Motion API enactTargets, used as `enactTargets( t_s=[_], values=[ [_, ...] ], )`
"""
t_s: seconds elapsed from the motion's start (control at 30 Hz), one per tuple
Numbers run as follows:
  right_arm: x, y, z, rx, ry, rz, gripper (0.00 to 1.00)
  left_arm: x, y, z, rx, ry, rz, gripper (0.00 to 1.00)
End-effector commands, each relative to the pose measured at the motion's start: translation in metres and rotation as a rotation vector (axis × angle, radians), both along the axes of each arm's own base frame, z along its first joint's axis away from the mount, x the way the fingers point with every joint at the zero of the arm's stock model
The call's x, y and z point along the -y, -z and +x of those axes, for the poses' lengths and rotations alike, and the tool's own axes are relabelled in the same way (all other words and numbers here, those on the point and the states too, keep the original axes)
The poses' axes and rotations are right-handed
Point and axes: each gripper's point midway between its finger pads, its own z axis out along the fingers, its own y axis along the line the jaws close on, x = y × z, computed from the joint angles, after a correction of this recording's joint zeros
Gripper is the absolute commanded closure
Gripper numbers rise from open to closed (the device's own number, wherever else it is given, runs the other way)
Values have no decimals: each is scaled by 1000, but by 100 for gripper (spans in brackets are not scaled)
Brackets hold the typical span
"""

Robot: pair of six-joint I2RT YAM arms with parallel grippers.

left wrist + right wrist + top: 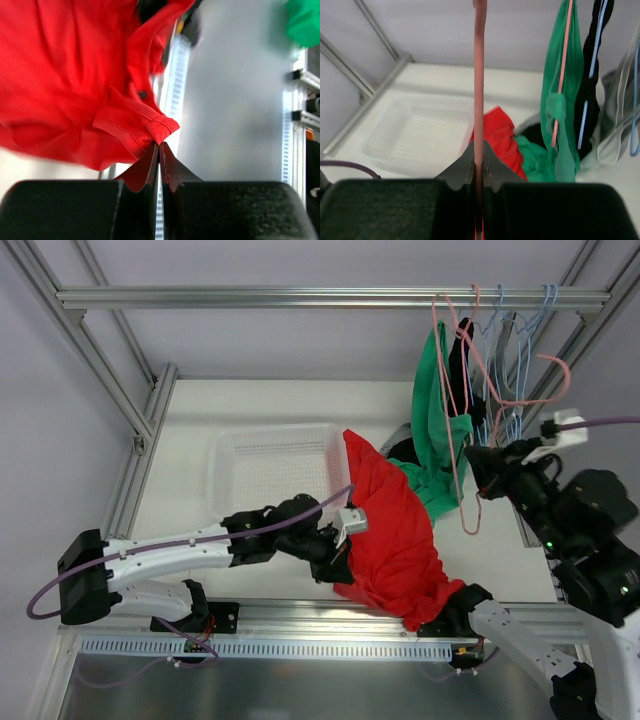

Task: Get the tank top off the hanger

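Left gripper [158, 146] pinches the red fabric tank top [395, 530] at lower centre, while right gripper [479, 146], to its upper right, clamps the thin pink wire hanger [479, 75].

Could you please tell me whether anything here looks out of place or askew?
The green top hangs bunched and lopsided from the rail, its lower end clear of the table. The red top, pinched by the left gripper, sprawls beside the basket, not in it. The right gripper clamps a pink hanger.
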Motion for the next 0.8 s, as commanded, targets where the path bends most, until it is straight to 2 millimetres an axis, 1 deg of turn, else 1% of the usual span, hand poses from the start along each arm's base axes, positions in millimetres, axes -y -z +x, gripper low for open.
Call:
enactTargets(
  t_s=[0.0, 0.07, 0.1, 0.13, 0.17, 0.2, 0.23, 0.27, 0.3, 0.37, 0.4, 0.43, 0.5, 0.53, 0.57, 0.6, 0.63, 0.67, 0.7, 0.73, 0.77],
  values=[
    [11, 42, 11, -118, 95, -21, 100, 6, 20, -5, -58, -54, -5, 100],
    [5, 67, 9, -180, 70, -38, 100, 6, 29, 3, -57, -124, 11, 100],
    [2, 83, 7, -215, 52, -43, 100, 4, 34, 6, -55, -152, 23, 100],
    [1, 94, 5, -243, 46, -56, 100, 3, 37, 14, -45, -207, 30, 100],
    [0, 100, 4, -265, 36, -65, 100, 1, 39, 19, -39, -238, 38, 100],
    [-4, 110, 5, -298, 21, -85, 100, -2, 42, 24, -40, -277, 44, 96],
    [-5, 117, 6, -323, 16, -105, 100, -4, 45, 33, -22, -332, 53, 88],
    [-6, 120, 9, -337, 20, -124, 99, -5, 46, 35, -19, -346, 56, 80],
    [-8, 124, 20, -359, 31, -168, 100, -5, 47, 37, -19, -354, 61, 63],
    [-6, 121, 36, -369, 69, -218, 100, -4, 44, 38, -19, -361, 60, 38],
    [-6, 118, 45, -369, 87, -243, 100, -3, 42, 37, -16, -352, 55, 29],
    [-10, 106, 59, -364, 96, -267, 100, -2, 39, 36, -17, -348, 50, 2],
    [-15, 93, 75, -351, 102, -290, 100, -3, 30, 36, 3, -355, 30, 1],
    [-23, 80, 90, -340, 99, -308, 100, -4, 29, 35, 9, -356, 27, 1],
    [-26, 74, 98, -335, 100, -315, 100, -7, 29, 35, 12, -362, 29, 1],
    [-29, 68, 106, -330, 103, -324, 100, -10, 24, 37, 19, -375, 16, 1],
    [-32, 62, 114, -323, 105, -331, 100, -13, 25, 36, 19, -376, 19, 1],
    [-39, 52, 129, -312, 108, -340, 100, -16, 28, 35, 20, -376, 24, 1],
    [-42, 50, 138, -312, 113, -350, 100, -19, 23, 35, 28, -381, 10, 1],
    [-44, 45, 145, -306, 118, -354, 100, -25, 29, 33, 27, -382, 36, 1],
    [-51, 40, 160, -299, 120, -365, 100, -28, 32, 33, 28, -384, 45, 1]
  ],
)
